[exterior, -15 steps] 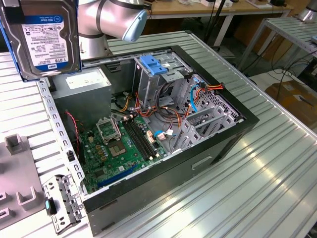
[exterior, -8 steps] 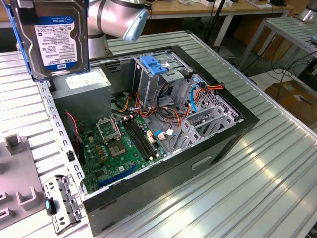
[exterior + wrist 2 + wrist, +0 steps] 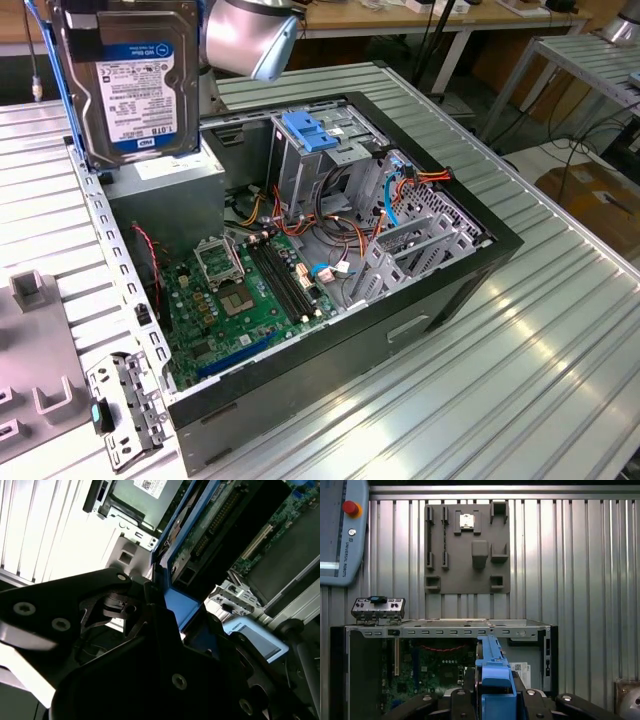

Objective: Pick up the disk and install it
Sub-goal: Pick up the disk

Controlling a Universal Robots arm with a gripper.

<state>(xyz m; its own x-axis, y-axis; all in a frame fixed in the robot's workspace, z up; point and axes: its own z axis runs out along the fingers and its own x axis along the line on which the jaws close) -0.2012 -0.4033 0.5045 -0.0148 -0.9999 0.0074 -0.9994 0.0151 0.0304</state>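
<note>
Exterior view: the disk point(image 3: 135, 85) hangs in the air at the exterior view's left, above the open black computer case point(image 3: 430, 290). It is a flat rectangular slab of silver-grey metal, stood on edge with its white-and-dark-blue label facing the camera and thin blue plastic rails running down its sides. It touches nothing inside the case, and just under it sits a plain grey box point(image 3: 165, 175) with a white sticker. Deeper in the case lie a green motherboard point(image 3: 240, 300) studded with slots, loose orange and blue cables, and an upright cage of bare perforated sheet metal capped by a blue plastic latch point(image 3: 310, 130). The case rests on a table point(image 3: 520, 380) of ribbed, shiny aluminium. In the first wrist view the gripper point(image 3: 495, 682) has its 2 matt black fingers point(image 3: 468, 677) closed against either side of the disk's blue rail point(image 3: 492, 665), pinching it edge-on over the open case. Beyond the case are a flat grey moulded fixture plate point(image 3: 467, 545) with blocky recesses and a small metal bracket point(image 3: 377, 607) with a blue clip.
</note>
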